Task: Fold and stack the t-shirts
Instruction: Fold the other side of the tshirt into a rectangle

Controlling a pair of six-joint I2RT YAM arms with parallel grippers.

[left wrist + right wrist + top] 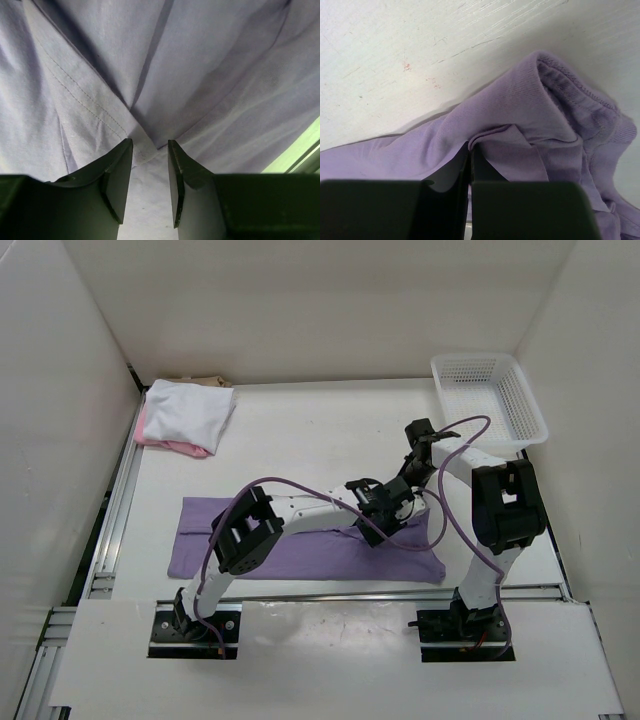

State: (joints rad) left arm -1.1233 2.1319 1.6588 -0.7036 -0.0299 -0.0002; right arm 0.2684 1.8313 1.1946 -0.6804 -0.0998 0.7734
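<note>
A lavender t-shirt point(300, 555) lies spread along the front of the table. My left gripper point(372, 528) reaches across to its right part and stands open low over the cloth point(200, 75), a stitched hem lying between its fingertips point(150, 145). My right gripper point(410, 498) is shut on a raised fold of the lavender t-shirt point(520, 110) close to the ribbed collar, the cloth pinched between its tips point(471, 146). At the back left sits a folded stack: white t-shirt point(185, 410) on top, pink t-shirt point(170, 446) under it, and a tan t-shirt point(207, 381) peeking out behind.
A white mesh basket point(490, 400) stands at the back right corner. White walls enclose the table on three sides. A metal rail point(120, 500) runs along the left edge, and purple cables loop over both arms.
</note>
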